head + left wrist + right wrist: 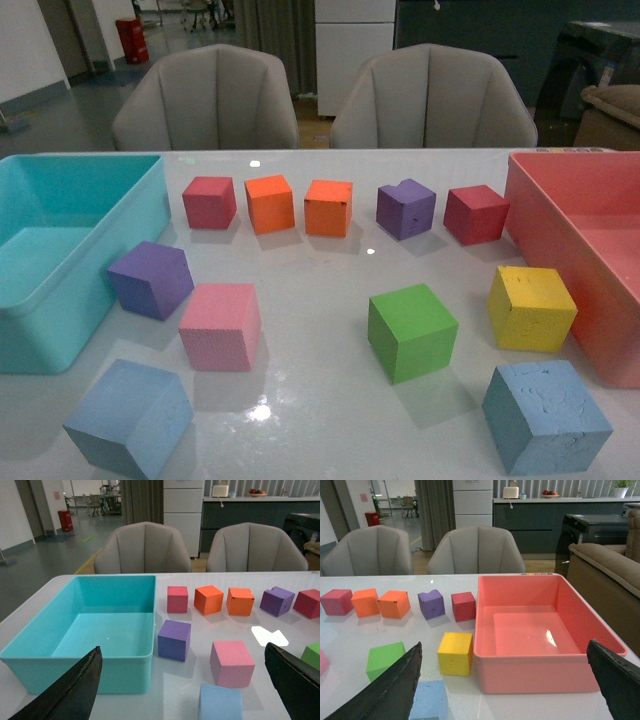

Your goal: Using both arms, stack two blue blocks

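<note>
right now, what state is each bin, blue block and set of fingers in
turquoise bin, empty
pink bin, empty
left blue block, lying loose, unstacked, not gripped
right blue block, lying loose, unstacked, not gripped
left fingers, wide open, holding nothing
right fingers, wide open, holding nothing

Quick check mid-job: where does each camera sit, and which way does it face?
Front: on the body, facing across the table toward two chairs; no arm shows.
Left wrist: facing the turquoise bin; open left gripper shows.
Right wrist: facing the pink bin; open right gripper shows.
Shared: both wrist views catch the notched purple block.
</note>
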Action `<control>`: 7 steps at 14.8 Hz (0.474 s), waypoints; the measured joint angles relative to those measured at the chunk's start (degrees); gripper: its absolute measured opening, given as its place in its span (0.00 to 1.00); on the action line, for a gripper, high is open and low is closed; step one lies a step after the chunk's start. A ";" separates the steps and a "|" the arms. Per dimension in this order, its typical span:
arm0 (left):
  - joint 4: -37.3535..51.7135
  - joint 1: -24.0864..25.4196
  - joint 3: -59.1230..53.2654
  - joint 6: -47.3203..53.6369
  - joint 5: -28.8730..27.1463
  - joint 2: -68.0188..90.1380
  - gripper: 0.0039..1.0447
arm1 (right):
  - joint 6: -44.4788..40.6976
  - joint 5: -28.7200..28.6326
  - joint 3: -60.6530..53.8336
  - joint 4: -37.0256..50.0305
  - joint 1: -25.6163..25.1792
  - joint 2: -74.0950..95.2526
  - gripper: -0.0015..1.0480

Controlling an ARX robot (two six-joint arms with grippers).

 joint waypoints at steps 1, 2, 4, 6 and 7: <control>0.00 0.00 0.00 0.00 0.00 0.00 0.94 | 0.00 0.00 0.00 -0.02 0.00 0.00 0.94; 0.00 0.00 0.00 -0.02 0.00 0.00 0.94 | 0.00 0.00 0.00 0.00 0.00 0.00 0.94; 0.00 0.00 0.00 0.00 -0.02 0.02 0.94 | 0.00 0.00 0.00 0.00 0.00 0.00 0.94; 0.00 0.00 0.00 0.00 0.00 0.00 0.94 | 0.00 0.00 0.00 -0.02 0.00 0.00 0.94; 0.00 0.00 0.00 0.00 -0.02 0.00 0.94 | 0.00 0.00 0.00 -0.02 0.00 0.00 0.94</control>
